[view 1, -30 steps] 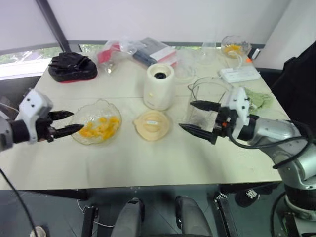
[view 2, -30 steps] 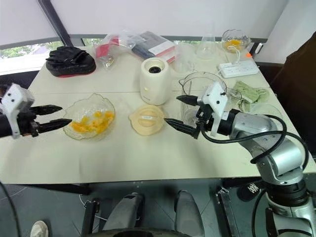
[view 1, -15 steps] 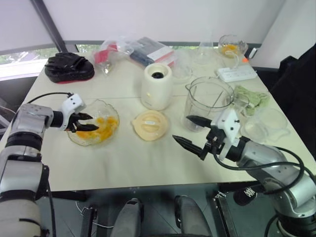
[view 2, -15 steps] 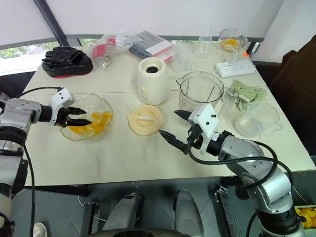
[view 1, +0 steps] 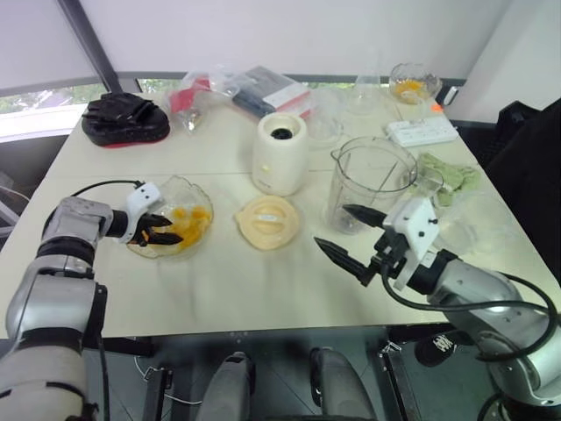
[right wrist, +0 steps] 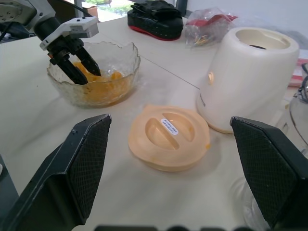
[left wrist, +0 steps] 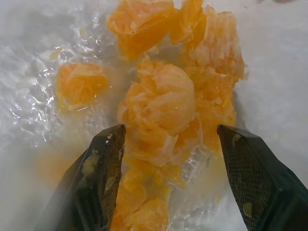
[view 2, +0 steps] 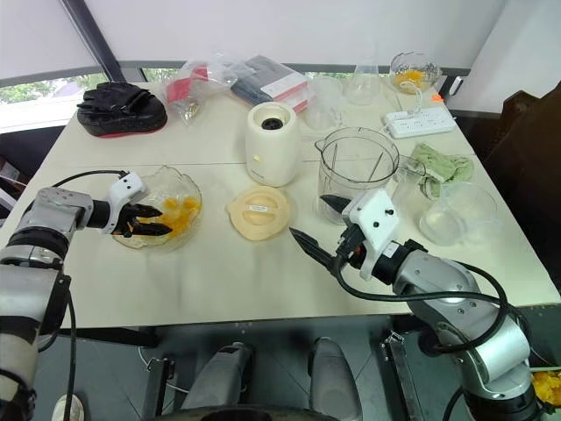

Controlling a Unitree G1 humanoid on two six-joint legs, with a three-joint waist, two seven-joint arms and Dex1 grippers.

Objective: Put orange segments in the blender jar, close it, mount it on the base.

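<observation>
My left gripper [left wrist: 166, 159] is down inside the glass bowl [view 1: 197, 195], fingers [left wrist: 103, 159] parted and straddling a clump of the orange segments [left wrist: 161, 103]; nothing pinched between them (the pulp sits in the gap, and whether the pads touch it I cannot tell). More segments lie loose in the bowl beyond the fingertips. My right gripper [view 1: 349, 233] hangs over the table [view 1: 219, 289] on the far side of the cream-yellow lid [view 1: 268, 218] from the bowl, jaws spread wide, holding nothing. The lid lies flat on the table just beside the bowl. The base [view 1: 281, 153] stands upright behind the lid, its dark socket facing up, near the bowl but apart from it. The blender jar [view 1: 372, 180] stands upright beyond the lid from the bowl, beside the base, open-topped, no fruit showing in it. Well behind the bowl, toward the window edge, lies a black and red bundle [view 1: 125, 118]. At the far corner past the jar, a white power strip [view 1: 422, 131] and a second small glass dish [view 1: 414, 82] with orange in it.
</observation>
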